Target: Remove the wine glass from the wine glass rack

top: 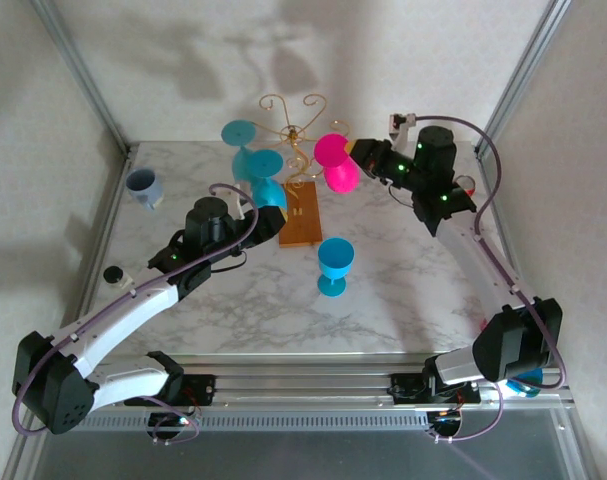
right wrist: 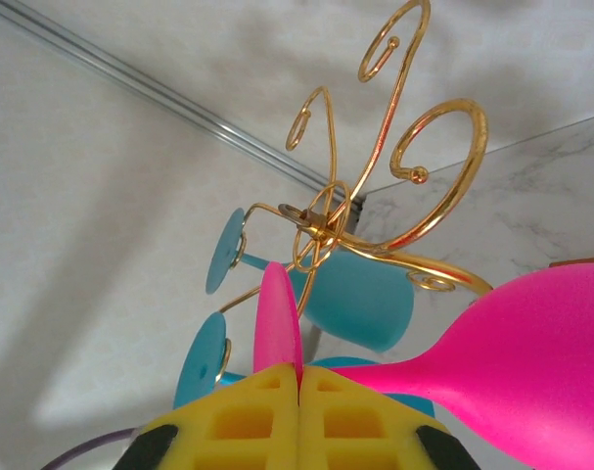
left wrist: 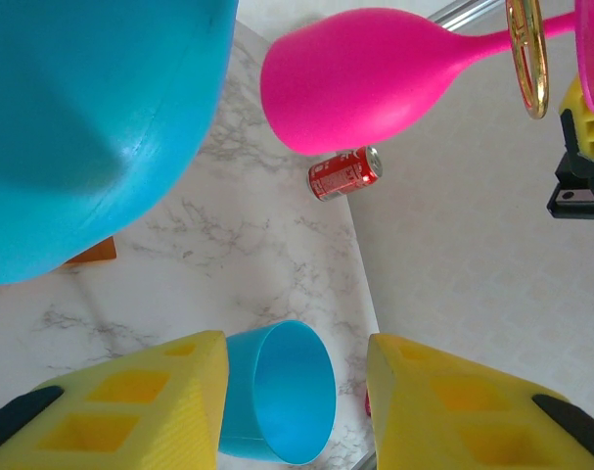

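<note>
Your pink wine glass is held in your right gripper, off the right side of the gold wire rack, foot up and bowl down, so its long axis runs from the gripper down toward the table. Whether it hangs quite plumb you can't tell. From the left wrist you see its stem passing behind a gold loop of the rack.

Your right gripper is closed flat on the thin pink foot, the yellow fingers pressed together with the disc's edge between them.

The bowl sits just above the right edge of the rack's wooden base. To its right you have bare marble, out to a red can near the table's right edge. The crowded side is left and behind: two teal glasses hang from the rack's arms, close to the pink foot.

Your left gripper is at the left of the base, just beside a hanging teal bowl, jaws apart and gripping nothing.

A blue glass stands upright on the marble nearer you, apart from the base. A mug sits well off at the left edge.
</note>
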`<state>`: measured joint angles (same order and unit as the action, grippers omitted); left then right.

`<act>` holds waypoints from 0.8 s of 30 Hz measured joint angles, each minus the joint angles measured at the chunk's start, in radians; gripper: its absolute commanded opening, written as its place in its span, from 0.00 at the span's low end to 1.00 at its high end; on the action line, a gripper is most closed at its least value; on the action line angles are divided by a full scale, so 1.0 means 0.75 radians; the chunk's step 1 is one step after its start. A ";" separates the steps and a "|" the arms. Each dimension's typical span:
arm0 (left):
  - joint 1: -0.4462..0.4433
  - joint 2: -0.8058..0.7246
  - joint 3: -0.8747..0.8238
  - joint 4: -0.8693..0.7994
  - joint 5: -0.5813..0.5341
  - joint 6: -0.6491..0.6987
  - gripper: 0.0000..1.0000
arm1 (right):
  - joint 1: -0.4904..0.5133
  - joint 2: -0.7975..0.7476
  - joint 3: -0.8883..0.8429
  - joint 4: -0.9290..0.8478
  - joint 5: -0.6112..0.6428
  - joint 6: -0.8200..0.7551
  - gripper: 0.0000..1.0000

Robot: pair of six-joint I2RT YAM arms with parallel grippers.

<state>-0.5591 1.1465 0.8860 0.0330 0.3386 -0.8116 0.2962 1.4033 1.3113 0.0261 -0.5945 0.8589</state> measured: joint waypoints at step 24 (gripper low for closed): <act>0.000 -0.129 -0.051 -0.096 0.001 0.001 0.42 | -0.037 -0.286 0.128 -0.762 0.175 -0.535 0.00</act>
<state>-0.5591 1.0500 0.8478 -0.0387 0.3389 -0.8112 0.2687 1.1885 1.4075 -0.5457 -0.4629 0.4580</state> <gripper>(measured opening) 0.413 0.039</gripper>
